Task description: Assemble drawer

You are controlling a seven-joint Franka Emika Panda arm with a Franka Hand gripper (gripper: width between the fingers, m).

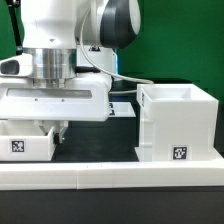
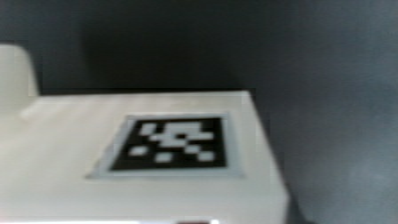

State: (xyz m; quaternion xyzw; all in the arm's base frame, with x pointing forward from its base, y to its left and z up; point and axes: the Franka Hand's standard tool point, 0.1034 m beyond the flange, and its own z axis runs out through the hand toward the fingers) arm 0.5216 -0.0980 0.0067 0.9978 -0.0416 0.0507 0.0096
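Note:
The tall white drawer casing stands open-topped at the exterior view's right, with a square tag on its front. A small white box tray with a tag sits on the dark table at the exterior view's left. My gripper hangs right over the tray's right-hand wall, with its dark fingers down at that wall. The wrist view shows a white tagged face of a drawer part at its lower left, blurred and very close. The fingers barely show there, so I cannot tell how the jaws stand. The second tray is out of view.
A low white rail runs along the table's front edge. The marker board lies flat behind, between the arm and the casing. A dark strip of table separates the tray from the casing.

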